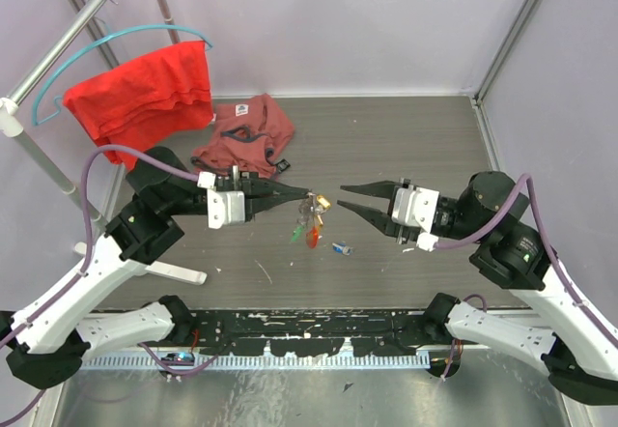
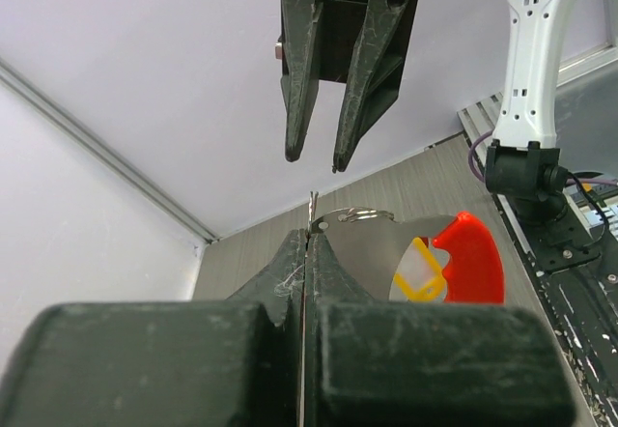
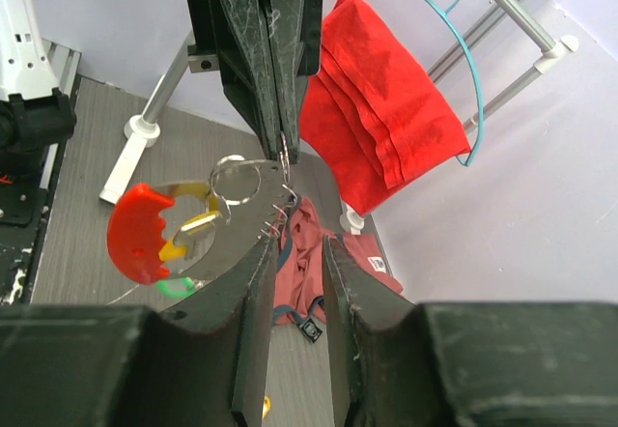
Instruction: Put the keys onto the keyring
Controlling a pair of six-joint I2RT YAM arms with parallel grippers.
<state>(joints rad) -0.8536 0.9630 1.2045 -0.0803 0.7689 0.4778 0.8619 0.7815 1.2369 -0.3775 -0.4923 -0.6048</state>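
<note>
Top external view: the left pincer [image 1: 301, 194] is pressed together on the keyring [image 1: 311, 201], holding it clear of the counter [image 1: 406, 147] at centre frame. The red tag [image 1: 314, 238] and the keys [image 1: 306, 217] already on the ring hang below it. The right pincer [image 1: 340, 197] faces it from the right, jaws parted and holding nothing. One blue-headed key [image 1: 340, 248] lies loose on the counter, just below and right of the hanging bunch.

Risks, as judged:
- The hold is on the ring's thin wire only, so a sideways push from the right pincer could twist it free and drop the bunch.
- The two pincers are nearly tip to tip, so a small misalignment means contact.
- The dangling tag may swing and foul the approaching fingers.
- The loose key is tiny and flat, and may skid rather than lift.

Surface and room: the counter is grey wood-grain with small pale specks, enclosed by pale lilac walls. A rust garment [image 1: 246, 135] lies at upper centre-left. A red garment [image 1: 145, 94] hangs on a teal hanger [image 1: 116, 42] from a metal rail [image 1: 82, 23] at upper left.
</note>
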